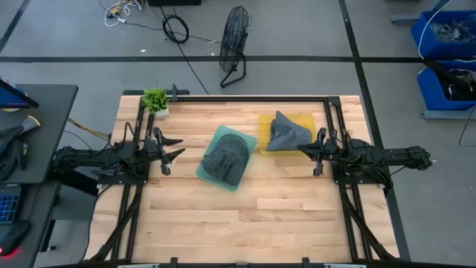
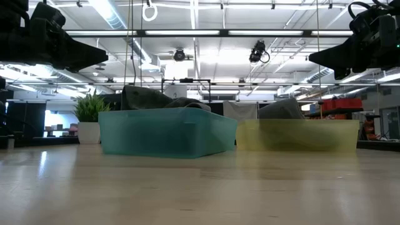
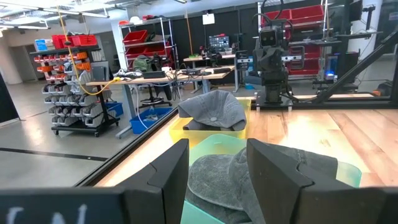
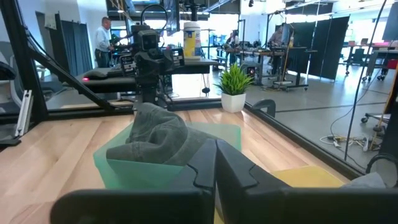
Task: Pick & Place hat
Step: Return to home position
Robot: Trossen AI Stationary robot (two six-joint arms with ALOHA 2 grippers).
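A grey hat [image 1: 226, 157] lies in a teal tray [image 1: 207, 173] at the table's middle; it also shows in the left wrist view [image 3: 230, 180] and the right wrist view [image 4: 155, 140]. A second grey hat [image 1: 287, 132] lies in a yellow tray [image 1: 266, 121] to its right, also in the left wrist view [image 3: 211, 111]. My left gripper [image 1: 172, 151] hovers open, left of the teal tray. My right gripper [image 1: 309, 151] hovers shut, beside the yellow tray's near right corner. Both are raised above the table.
A small potted plant [image 1: 156, 100] stands at the table's far left corner. Bare wood lies along the near half of the table [image 1: 245, 223]. People show in the room behind, in the right wrist view [image 4: 102, 34].
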